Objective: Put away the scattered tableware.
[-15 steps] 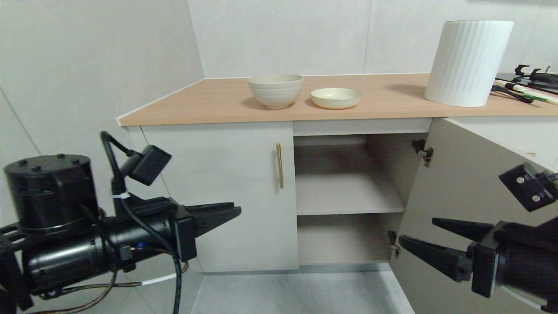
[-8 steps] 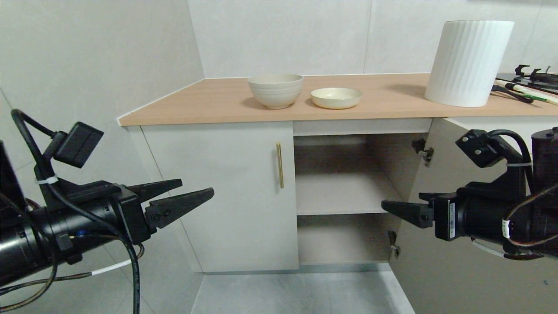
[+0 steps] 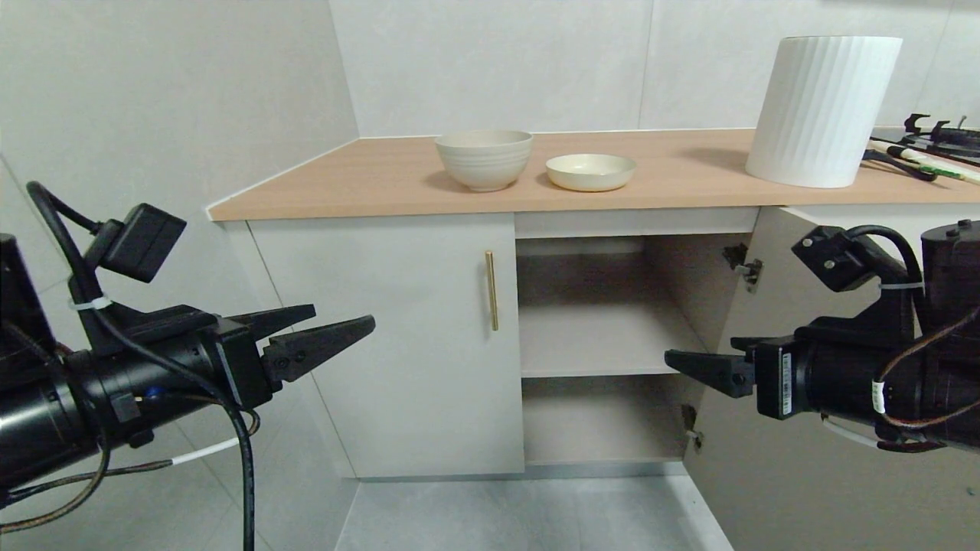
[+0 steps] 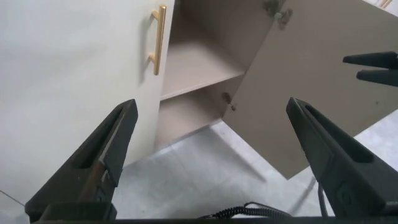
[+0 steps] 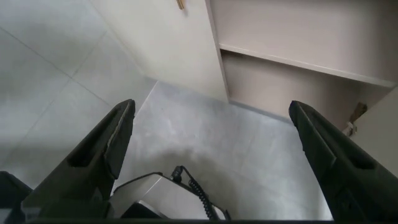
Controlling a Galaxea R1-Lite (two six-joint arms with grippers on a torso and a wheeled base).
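Below the countertop (image 3: 367,180) we see the cabinet bay (image 3: 605,337) open, door (image 3: 766,306) swung to 3 o'clock; bowl (image 3: 484,158) at 12 o'clock on top, dish (image 3: 589,171) just beside at its 3. Our left gripper (image 3: 343,317) and right gripper (image 3: 689,358) flank the bay; wrist views show both fingers spread.

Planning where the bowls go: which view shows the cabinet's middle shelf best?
The head view: the shelf faces it squarely, with its top plainly visible. The left wrist view shows the shelf at a slant, from the side; the right wrist view catches mainly its front edge.
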